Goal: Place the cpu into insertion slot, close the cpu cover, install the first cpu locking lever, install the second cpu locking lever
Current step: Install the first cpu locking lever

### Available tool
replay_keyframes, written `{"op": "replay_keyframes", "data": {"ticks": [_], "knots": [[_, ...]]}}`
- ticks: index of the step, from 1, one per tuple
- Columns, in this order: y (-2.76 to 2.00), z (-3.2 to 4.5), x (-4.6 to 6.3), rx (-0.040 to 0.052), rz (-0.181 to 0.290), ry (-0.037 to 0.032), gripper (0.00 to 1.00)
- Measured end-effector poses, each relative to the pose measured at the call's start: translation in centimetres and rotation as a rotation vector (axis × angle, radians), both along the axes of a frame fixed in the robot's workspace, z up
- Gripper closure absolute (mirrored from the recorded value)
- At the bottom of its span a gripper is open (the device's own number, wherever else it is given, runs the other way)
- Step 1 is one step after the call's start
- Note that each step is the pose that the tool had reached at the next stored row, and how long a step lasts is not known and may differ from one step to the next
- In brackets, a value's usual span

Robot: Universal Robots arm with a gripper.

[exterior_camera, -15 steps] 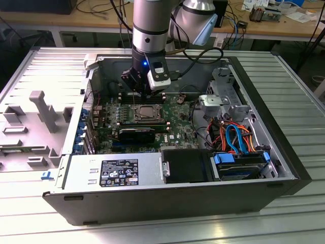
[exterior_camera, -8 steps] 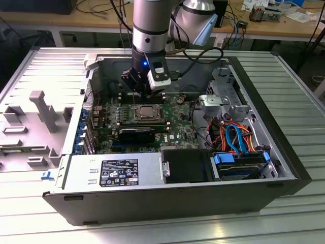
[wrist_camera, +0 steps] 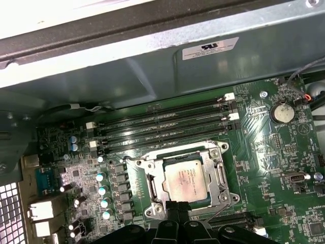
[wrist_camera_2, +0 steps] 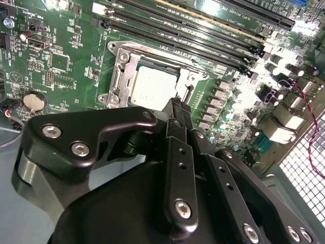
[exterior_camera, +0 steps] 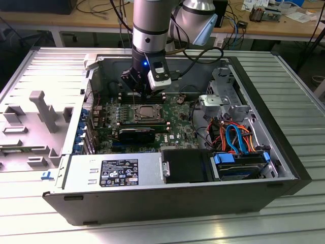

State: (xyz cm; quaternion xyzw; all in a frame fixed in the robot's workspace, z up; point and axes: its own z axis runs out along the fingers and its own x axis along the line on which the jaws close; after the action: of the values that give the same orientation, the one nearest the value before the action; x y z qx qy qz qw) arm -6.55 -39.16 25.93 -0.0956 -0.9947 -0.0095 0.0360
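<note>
The cpu [wrist_camera: 185, 181], a flat silver-grey square, lies in the insertion slot [wrist_camera: 222, 148] on the green motherboard. The cpu cover [wrist_camera: 152, 168], a silver frame with a square window, lies flat around the chip. My gripper [wrist_camera: 172, 206] hangs just above the socket's edge with its black fingers together and nothing between them. In the second wrist view the gripper [wrist_camera_2: 175, 104] ends right beside the cpu [wrist_camera_2: 152, 87] and the cpu cover [wrist_camera_2: 122, 76]. In the exterior view the gripper [exterior_camera: 134, 96] is over the board, just behind the cpu [exterior_camera: 148, 112].
Long black memory slots [wrist_camera: 162, 127] run beside the socket, toward the grey case wall [wrist_camera: 152, 66]. A black card [exterior_camera: 137, 134] lies in front of the socket. The power supply [exterior_camera: 114, 170] and a drive bay with blue and orange cables [exterior_camera: 238, 162] fill the case's near side.
</note>
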Motion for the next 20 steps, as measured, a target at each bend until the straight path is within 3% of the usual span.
{"op": "replay_keyframes", "data": {"ticks": [20], "knots": [[0.0, 0.0, 0.0, 0.0, 0.019, 0.0, 0.89]]}}
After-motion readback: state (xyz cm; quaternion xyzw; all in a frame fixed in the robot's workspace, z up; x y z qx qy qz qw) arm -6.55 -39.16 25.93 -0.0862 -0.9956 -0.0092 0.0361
